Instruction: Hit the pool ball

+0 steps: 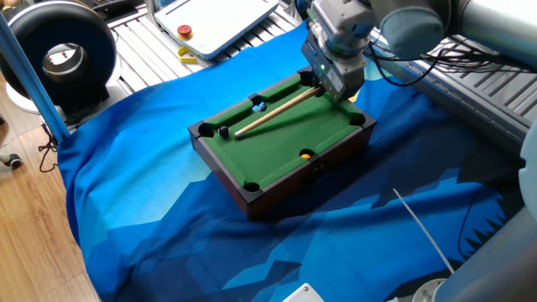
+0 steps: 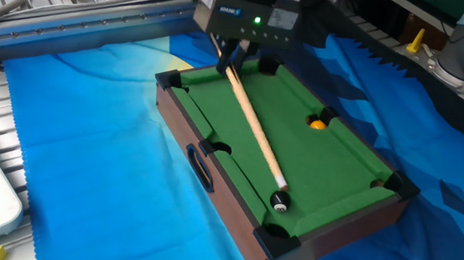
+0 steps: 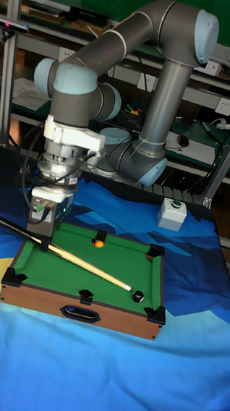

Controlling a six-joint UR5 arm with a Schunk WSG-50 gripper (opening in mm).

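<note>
The miniature pool table [image 1: 289, 186] with green felt stands on the blue cloth. The pool ball [image 1: 224, 131], tiny and glossy black, lies near a corner pocket; it also shows in the other fixed view [image 2: 279, 202] and the tall view [image 3: 138, 295]. My gripper [image 1: 322, 84] hangs over the opposite end of the table, shut on a wooden cue stick [image 1: 277, 111]. The cue stick [image 2: 255, 130] slants across the felt, and its tip is right next to the pool ball [image 2: 279, 202]. In the tall view my gripper [image 3: 43, 241] holds the cue stick [image 3: 75, 261] near its dark butt end.
An orange-yellow ball [image 2: 318, 123] rests near the far rail, and blue shows through a side pocket. A black round device [image 1: 59, 52] and a white panel with a red button [image 1: 185, 32] lie beyond the cloth. A small white box [image 3: 171, 213] stands behind the table.
</note>
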